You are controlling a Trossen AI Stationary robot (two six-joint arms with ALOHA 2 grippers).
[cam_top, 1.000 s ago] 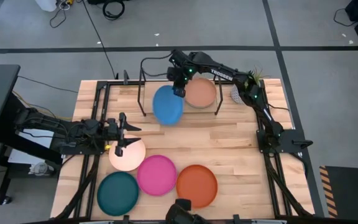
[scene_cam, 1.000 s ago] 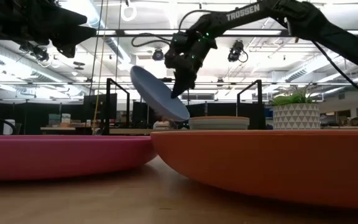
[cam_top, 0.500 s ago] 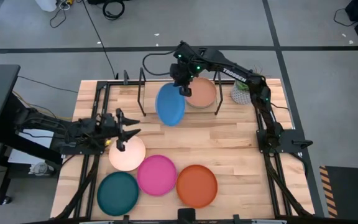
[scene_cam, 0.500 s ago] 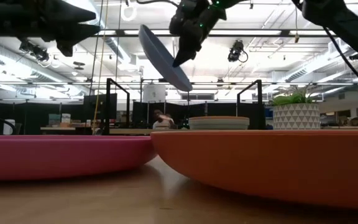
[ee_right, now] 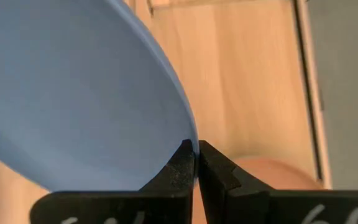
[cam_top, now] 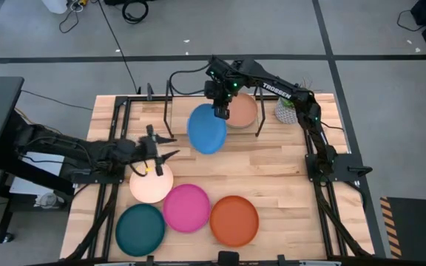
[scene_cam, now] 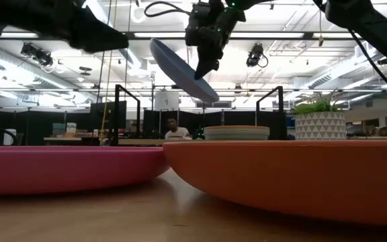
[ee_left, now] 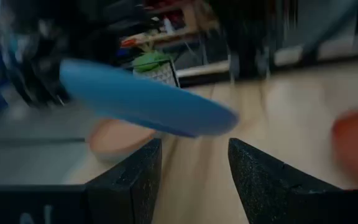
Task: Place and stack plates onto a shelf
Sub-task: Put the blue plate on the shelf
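Note:
My right gripper (cam_top: 221, 111) is shut on a blue plate (cam_top: 207, 128), which hangs tilted in the air over the shelf (cam_top: 170, 100) at the table's far edge. In the low view the blue plate (scene_cam: 179, 70) is high above a stack topped by a tan plate (scene_cam: 237, 132) that rests on the shelf. The tan plate (cam_top: 240, 111) lies just right of the held one. My left gripper (cam_top: 157, 152) is open and hovers over the far edge of the cream-peach plate (cam_top: 151, 184). Pink (cam_top: 187, 207), orange (cam_top: 234, 220) and teal (cam_top: 140, 229) plates lie flat near the near edge. My right gripper pinches the blue plate's rim (ee_right: 188, 134) between its two fingers (ee_right: 182, 168), on the plate's far right edge. The fingers come from above, pointing down. The plate is lifted clear and slopes down toward the gripper's side, its free side raised toward the table's left.
A potted plant in a white pot (cam_top: 287, 111) stands at the table's far right corner beside the shelf. The shelf's black hoops (scene_cam: 117, 114) rise on either side of the stack. Bare tabletop lies between the shelf and the near row of plates.
My right gripper has risen, carrying the blue plate from just above the shelf to high over it, and shifted slightly right; the plate now tilts less steeply. My left gripper has moved toward the table's right, staying open.

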